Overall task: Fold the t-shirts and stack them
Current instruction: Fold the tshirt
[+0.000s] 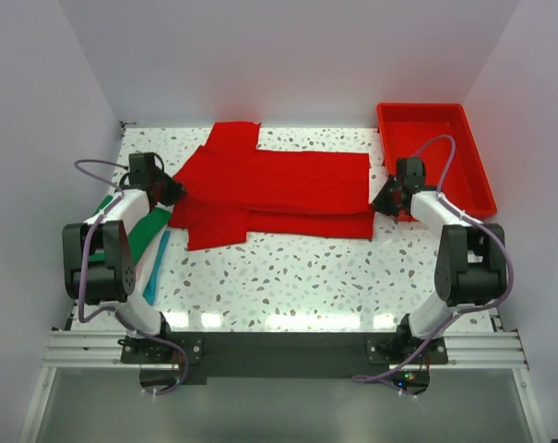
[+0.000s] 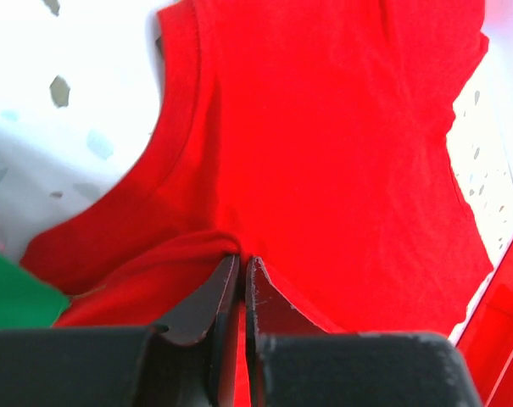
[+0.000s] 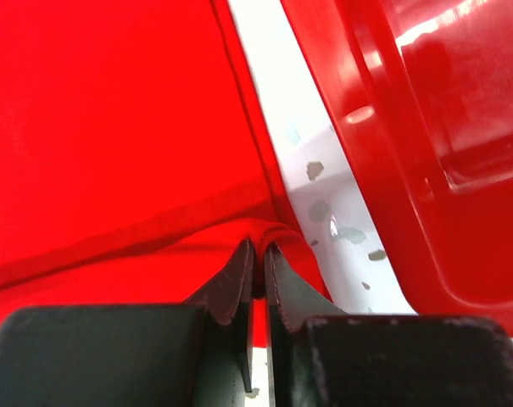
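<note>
In the top view my own wrists cover both pinch points, so only the wrist cameras show them. My left jaws are pressed almost together on a small raised fold of the red t-shirt, at its edge just below the curve of the neckline. A sliver of red shows in the narrow gap between them. My right jaws are likewise closed on a rolled hem of the same shirt, at its right edge. Both close views are cut off by my dark fingers and are slightly blurred, so how much cloth lies inside either pinch is hard to make out.

The red t-shirt lies spread across the far half of the speckled surface, with one sleeve toward the back wall and one toward me. A doubled layer runs along its near edge. How many layers are there I cannot tell.

My left arm hides much of a green t-shirt lying at the left edge of the surface. A teal strip of cloth runs beside it. A green corner also shows in my left wrist view.

The red tray sits at the far right corner. Its bare floor and walls are in view, while its near left corner is covered by my right arm. In my right wrist view the tray wall stands just beside the shirt's hem, with a strip of surface between them.
</note>
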You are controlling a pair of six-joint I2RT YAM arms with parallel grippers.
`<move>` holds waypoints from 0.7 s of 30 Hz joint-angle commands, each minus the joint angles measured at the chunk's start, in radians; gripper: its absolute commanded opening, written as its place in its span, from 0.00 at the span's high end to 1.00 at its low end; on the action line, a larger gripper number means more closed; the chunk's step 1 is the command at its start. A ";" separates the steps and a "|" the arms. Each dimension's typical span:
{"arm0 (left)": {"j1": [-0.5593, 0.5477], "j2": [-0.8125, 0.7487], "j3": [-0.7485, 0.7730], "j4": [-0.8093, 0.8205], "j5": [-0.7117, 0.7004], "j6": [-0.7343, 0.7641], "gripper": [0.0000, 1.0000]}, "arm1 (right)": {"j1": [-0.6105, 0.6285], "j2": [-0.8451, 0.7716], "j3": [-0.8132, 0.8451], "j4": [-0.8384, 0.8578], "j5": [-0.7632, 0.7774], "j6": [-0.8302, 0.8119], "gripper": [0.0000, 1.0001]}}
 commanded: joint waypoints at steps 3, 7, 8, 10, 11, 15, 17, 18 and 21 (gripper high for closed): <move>0.000 0.035 0.071 0.057 0.017 0.026 0.69 | -0.011 0.030 0.058 0.018 -0.007 -0.019 0.71; 0.001 -0.004 0.074 0.050 0.020 0.041 0.43 | -0.009 -0.005 0.084 -0.005 -0.010 -0.045 0.46; -0.002 -0.018 0.073 0.048 0.017 0.046 0.40 | -0.009 -0.016 0.087 -0.003 -0.013 -0.051 0.42; -0.008 -0.073 0.057 0.025 -0.020 0.049 0.37 | -0.003 -0.044 0.090 -0.011 -0.035 -0.065 0.37; -0.027 -0.096 0.044 -0.005 -0.046 0.046 0.37 | 0.015 -0.071 0.092 -0.022 -0.036 -0.069 0.37; -0.149 -0.248 -0.065 -0.130 -0.279 0.014 0.36 | 0.127 -0.146 0.063 -0.042 0.031 -0.105 0.37; -0.233 -0.297 -0.108 -0.205 -0.429 -0.034 0.36 | 0.197 -0.194 0.014 -0.031 0.063 -0.105 0.37; -0.256 -0.343 -0.158 -0.225 -0.463 -0.053 0.36 | 0.218 -0.208 -0.005 -0.025 0.068 -0.105 0.37; -0.340 -0.427 -0.264 -0.295 -0.570 -0.152 0.36 | 0.268 -0.255 -0.075 0.000 0.072 -0.091 0.39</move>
